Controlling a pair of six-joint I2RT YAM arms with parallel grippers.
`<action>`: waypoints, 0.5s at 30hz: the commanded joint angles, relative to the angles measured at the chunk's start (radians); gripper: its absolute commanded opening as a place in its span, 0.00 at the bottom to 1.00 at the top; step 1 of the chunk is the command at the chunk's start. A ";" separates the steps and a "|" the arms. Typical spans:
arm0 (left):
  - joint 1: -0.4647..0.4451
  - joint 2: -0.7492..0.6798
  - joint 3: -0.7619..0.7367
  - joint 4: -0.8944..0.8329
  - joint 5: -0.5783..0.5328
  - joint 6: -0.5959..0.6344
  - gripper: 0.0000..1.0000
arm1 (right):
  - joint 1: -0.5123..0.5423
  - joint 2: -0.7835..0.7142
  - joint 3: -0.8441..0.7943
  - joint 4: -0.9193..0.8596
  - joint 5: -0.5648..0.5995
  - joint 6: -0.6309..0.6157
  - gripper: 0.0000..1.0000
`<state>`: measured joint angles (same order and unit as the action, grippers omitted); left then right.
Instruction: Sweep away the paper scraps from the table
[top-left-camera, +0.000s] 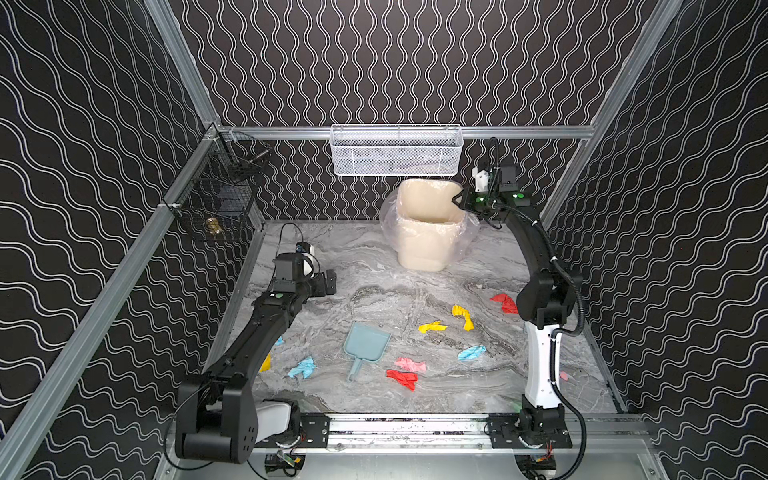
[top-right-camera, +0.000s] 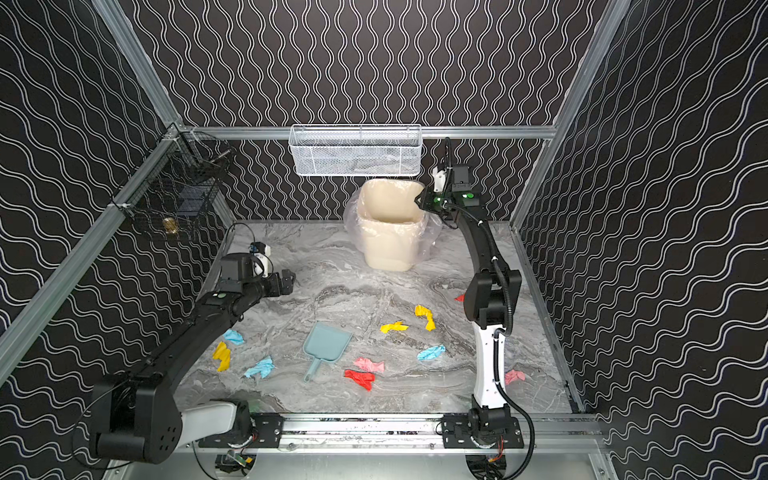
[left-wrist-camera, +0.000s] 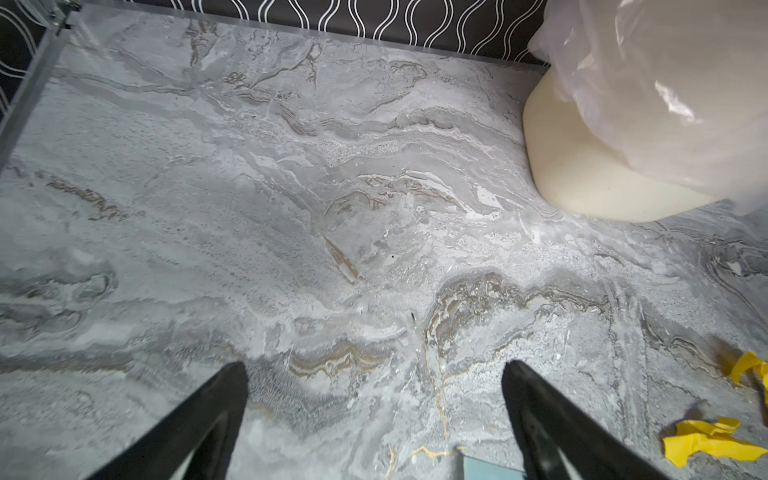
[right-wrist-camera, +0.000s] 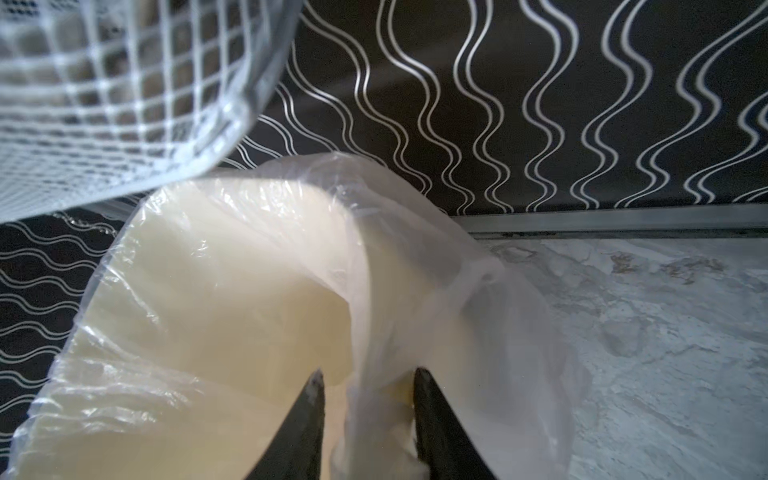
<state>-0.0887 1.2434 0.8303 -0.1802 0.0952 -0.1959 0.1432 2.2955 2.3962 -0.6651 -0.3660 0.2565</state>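
1. Top views, room: The table (top-left-camera: 374, 299) is a grey-and-white marble-patterned surface edged by aluminium rails (top-left-camera: 415, 428). Black walls (top-left-camera: 415, 62) with white wavy lines enclose it. A white mesh basket (top-left-camera: 395, 151) hangs at the rear and a black wire basket (top-left-camera: 216, 195) at the left. A cream bin (top-left-camera: 424, 245) with a clear liner (top-left-camera: 388, 216) stands at the rear of the table.
2. Top views, task items: The paper scraps (top-left-camera: 402, 377) lie scattered over the front half of the table, around a pale blue dustpan (top-left-camera: 366, 343). The left gripper (top-left-camera: 328, 284) sits behind them, apart from every scrap. The right gripper (top-left-camera: 457, 198) is at the bin rim, well apart from the scraps.
3. Left wrist view: The left gripper (left-wrist-camera: 374, 370) has its jaws spread wide above bare table (left-wrist-camera: 291, 208). Two yellow paper scraps (left-wrist-camera: 706, 444) lie outside one finger, untouched.
4. Right wrist view: The right gripper (right-wrist-camera: 368, 374) has narrow jaws astride the bin (right-wrist-camera: 228, 291) rim and liner (right-wrist-camera: 415, 291). Whether they clamp cannot be determined.
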 joint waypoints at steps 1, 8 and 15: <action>0.006 -0.038 -0.009 -0.069 -0.026 -0.014 0.99 | 0.025 -0.022 -0.018 -0.060 -0.052 -0.020 0.37; 0.006 -0.194 -0.072 -0.177 -0.042 -0.077 0.99 | 0.106 -0.071 -0.107 -0.054 -0.072 -0.012 0.38; 0.003 -0.358 -0.097 -0.330 -0.010 -0.140 0.99 | 0.203 -0.100 -0.190 -0.009 -0.085 0.018 0.38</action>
<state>-0.0849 0.9276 0.7368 -0.4252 0.0605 -0.2893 0.3206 2.2002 2.2288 -0.6498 -0.4404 0.2680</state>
